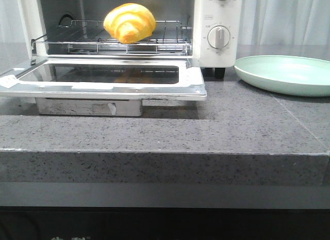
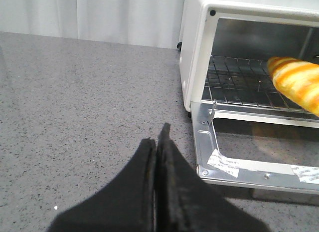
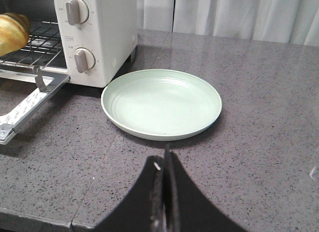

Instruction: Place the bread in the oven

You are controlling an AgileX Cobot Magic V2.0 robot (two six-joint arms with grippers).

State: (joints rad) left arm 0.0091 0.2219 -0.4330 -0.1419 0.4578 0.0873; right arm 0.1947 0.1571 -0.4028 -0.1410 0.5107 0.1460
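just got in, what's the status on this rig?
Nothing is being handled right now. The bread sits on the wire rack inside the oven, whose door is hanging open. The green plate beside the oven is empty. The left tool and right tool are shut, empty, above the counter.

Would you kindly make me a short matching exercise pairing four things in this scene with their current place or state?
Things:
1. bread
2. oven door
3. plate
4. left claw

States:
A. empty, on the counter beside the oven
B. shut, holding nothing
C. on the wire rack
D. folded down open

Pairs: 1-C, 2-D, 3-A, 4-B
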